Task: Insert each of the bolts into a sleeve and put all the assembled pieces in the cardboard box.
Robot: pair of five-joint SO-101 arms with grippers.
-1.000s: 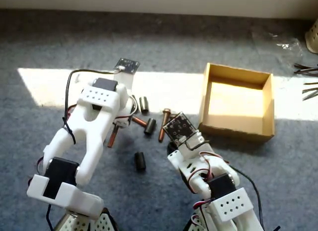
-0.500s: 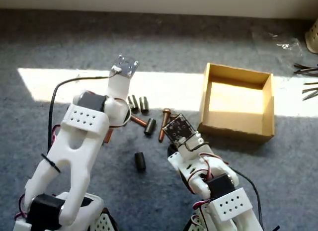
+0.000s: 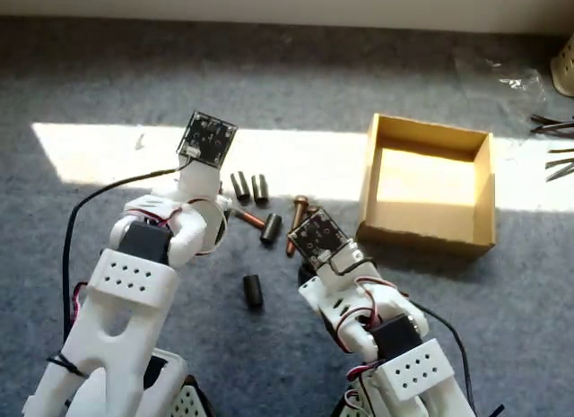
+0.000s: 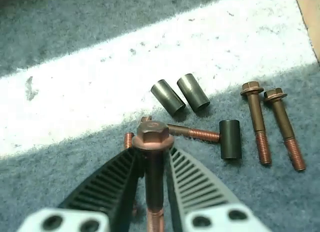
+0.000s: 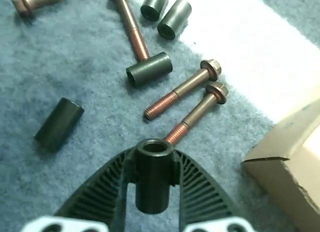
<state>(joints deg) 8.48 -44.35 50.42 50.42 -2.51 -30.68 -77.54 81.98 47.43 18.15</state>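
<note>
Gripping a bolt [image 4: 154,178], the left gripper [image 4: 152,152] has its pincer closed on the shank. The hex head sits out at the fingertips and the shank runs down between the fingers.

Just right of it, on the carpet, two sleeves [image 3: 249,186] lie side by side at the sunlit strip's edge. Nearer, a loose bolt [image 4: 192,133] rests with its threaded tip against the wall of a third sleeve [image 4: 230,138], not in the bore. A lone sleeve [image 3: 253,291] lies nearer again, apart from the rest. Two more bolts [image 3: 296,221] lie parallel, touching or nearly so.

The right gripper [image 5: 152,157] hangs just near that pair, its pincer closed around a sleeve [image 5: 151,179] with the open bore facing outward. The cardboard box [image 3: 426,229] sits at the right, with no piece in it.

Risks, as I judge them:
- Slight tilt between the two held parts would jam the thread on the rim.
- A low pass by the right arm could knock the parallel bolts.
</note>
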